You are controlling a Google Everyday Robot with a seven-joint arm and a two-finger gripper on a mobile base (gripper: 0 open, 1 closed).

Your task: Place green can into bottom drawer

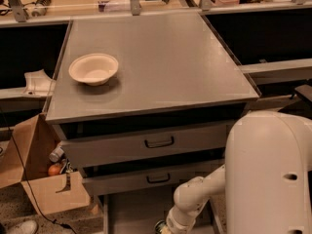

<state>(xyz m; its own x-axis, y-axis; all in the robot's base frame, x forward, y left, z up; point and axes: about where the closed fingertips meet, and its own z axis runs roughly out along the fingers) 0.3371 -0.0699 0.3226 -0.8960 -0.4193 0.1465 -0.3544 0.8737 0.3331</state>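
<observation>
The bottom drawer (136, 209) is pulled out under the cabinet, and part of its flat grey floor shows. My white arm reaches down into it from the right. The gripper (165, 228) is at the very bottom edge of the camera view, over the drawer floor, mostly cut off. A small round green-and-silver thing (158, 225), apparently the end of the green can, shows right at the gripper. I cannot tell whether it is held or resting on the floor.
A cream bowl (93, 68) sits on the grey cabinet top (165, 57) at the left. Two upper drawers with dark handles (159, 142) are slightly open. A cardboard box (41, 182) stands on the floor to the left. My arm's large white body (268, 174) fills the lower right.
</observation>
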